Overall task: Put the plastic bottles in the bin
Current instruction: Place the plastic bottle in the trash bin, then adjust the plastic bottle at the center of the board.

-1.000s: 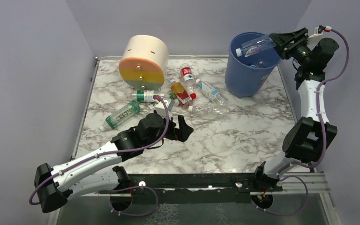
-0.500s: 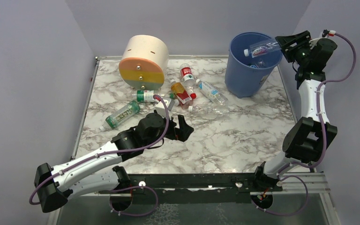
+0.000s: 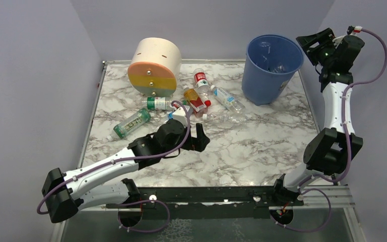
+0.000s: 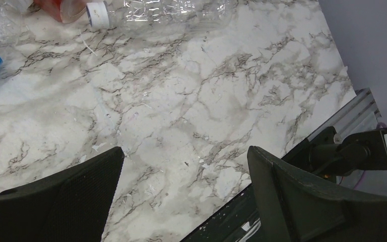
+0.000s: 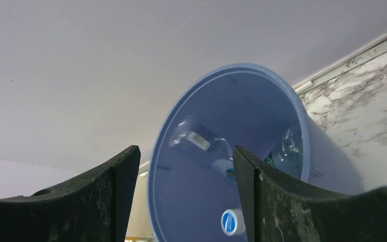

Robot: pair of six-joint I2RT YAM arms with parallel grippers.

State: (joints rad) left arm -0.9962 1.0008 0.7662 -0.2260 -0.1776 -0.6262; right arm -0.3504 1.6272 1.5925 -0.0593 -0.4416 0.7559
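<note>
Left jaws wide, empty; crushed clear bottle (image 3: 224, 118) just ahead on desk (image 3: 262, 146), long axis across their gap. Right jaws wide, empty, beside bin (image 3: 262, 85).

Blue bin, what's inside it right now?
Inside the bin lie clear bottles, and one blue-and-white cap shows. Their number cannot be told: the bin's wall and the right gripper cover part of the inside.
</note>
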